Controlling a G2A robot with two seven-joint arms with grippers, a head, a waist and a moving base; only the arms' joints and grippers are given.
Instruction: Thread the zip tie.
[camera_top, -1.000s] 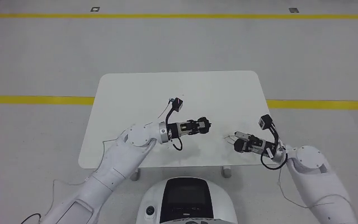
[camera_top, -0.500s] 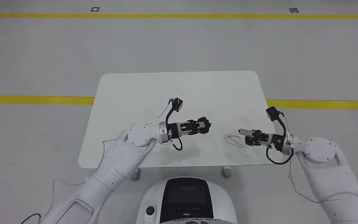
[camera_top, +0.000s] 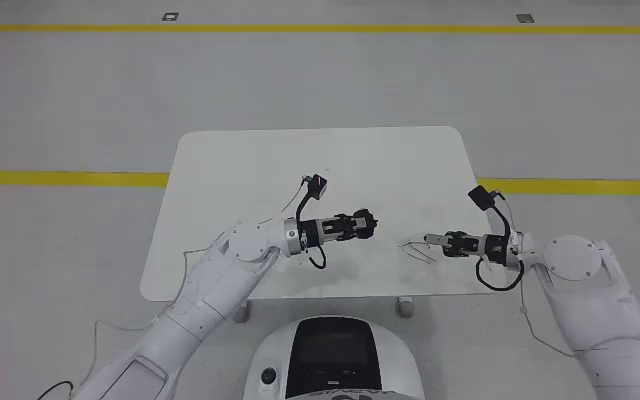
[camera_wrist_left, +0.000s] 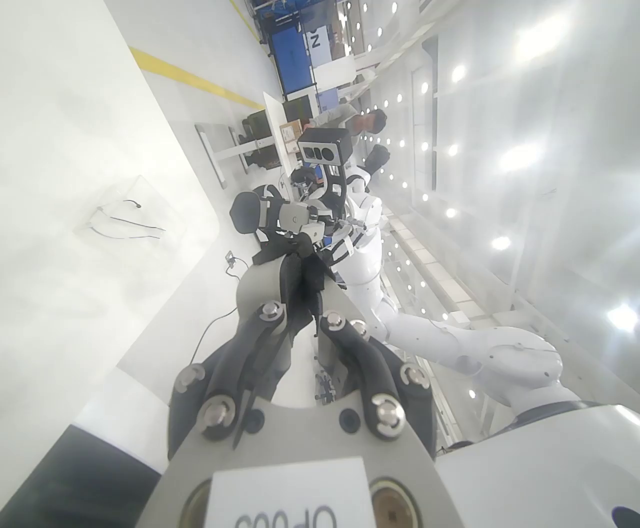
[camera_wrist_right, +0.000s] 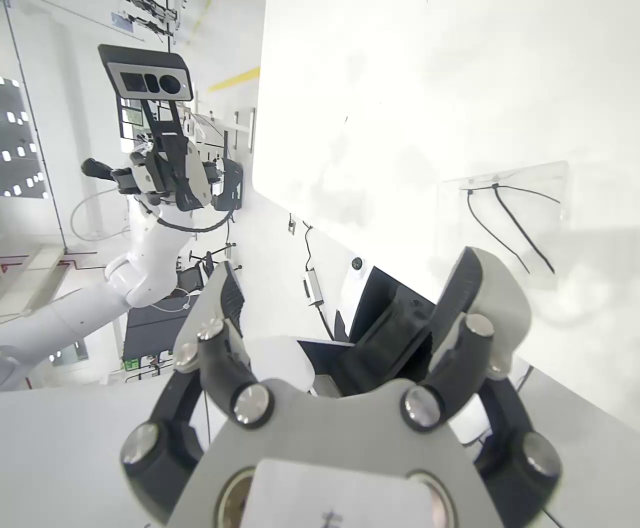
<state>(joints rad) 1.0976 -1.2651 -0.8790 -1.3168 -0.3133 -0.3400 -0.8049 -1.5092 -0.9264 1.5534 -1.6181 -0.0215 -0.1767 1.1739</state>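
The grey floor (camera_top: 100, 100) has two yellow lines (camera_top: 300, 28). One white table (camera_top: 300, 160) stands on it. Two arms (camera_top: 250, 243) hang low over its near side, tips facing each other. The left gripper (camera_top: 368, 221) is squeezed closed. The right gripper (camera_wrist_right: 350, 270) is spread wide, just beside three black zip ties (camera_wrist_right: 520, 225) in a clear bag (camera_wrist_right: 550, 175) on the table.

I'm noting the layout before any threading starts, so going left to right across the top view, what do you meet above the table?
left gripper, shut → zip ties → right gripper, open
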